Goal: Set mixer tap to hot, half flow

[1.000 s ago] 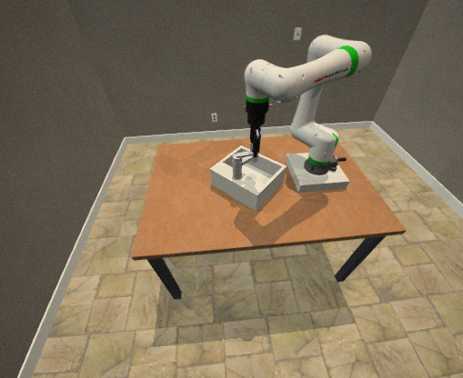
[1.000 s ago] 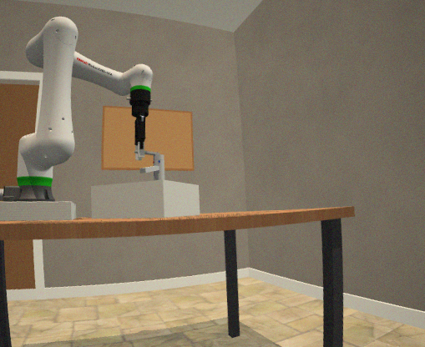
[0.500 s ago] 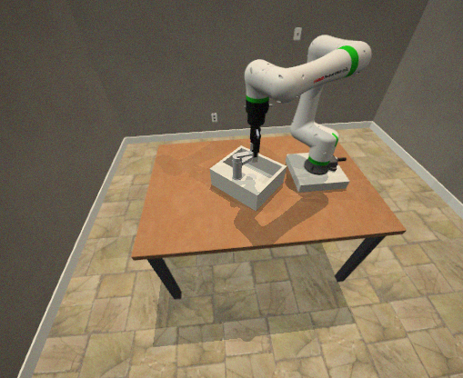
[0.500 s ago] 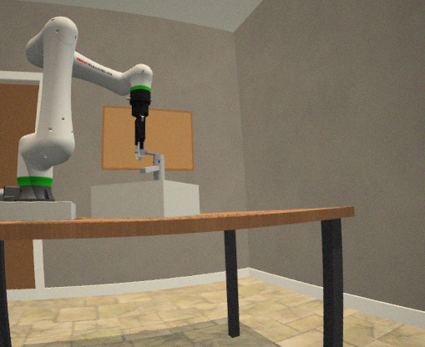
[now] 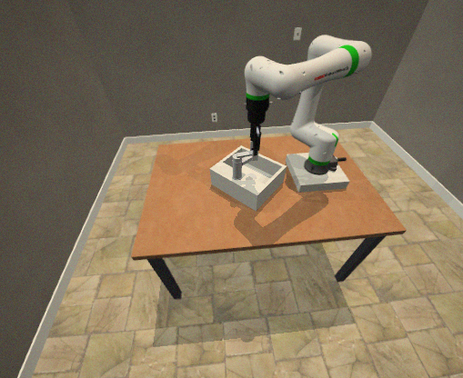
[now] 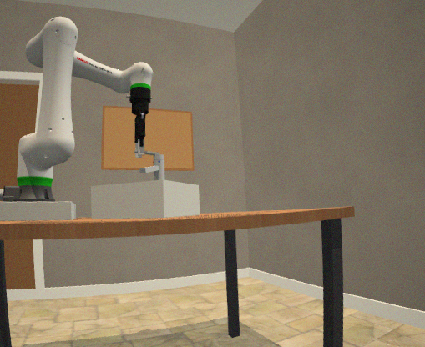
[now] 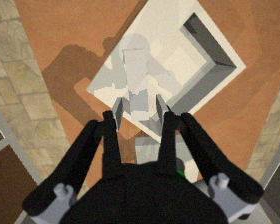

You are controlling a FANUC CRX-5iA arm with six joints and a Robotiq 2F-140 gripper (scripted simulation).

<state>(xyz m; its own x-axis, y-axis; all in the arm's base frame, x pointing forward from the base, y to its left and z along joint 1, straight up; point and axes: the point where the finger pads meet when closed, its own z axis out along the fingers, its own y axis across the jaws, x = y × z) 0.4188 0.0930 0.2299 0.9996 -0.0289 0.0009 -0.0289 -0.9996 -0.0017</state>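
Observation:
The grey mixer tap (image 5: 236, 167) stands on the left rim of a white sink block (image 5: 247, 178). Its lever (image 5: 244, 155) reaches out from the top of the tap toward my gripper (image 5: 254, 153). In the side view the lever (image 6: 150, 154) lies about level above the spout (image 6: 148, 169). My gripper (image 6: 139, 153) points straight down at the lever's tip. In the wrist view the partly open fingers straddle the lever (image 7: 137, 75) with a small gap on each side. The red dot is not visible.
The sink's basin (image 7: 206, 65) lies to the right of the tap. The robot's white base block (image 5: 317, 178) stands close beside the sink on the wooden table (image 5: 261, 213).

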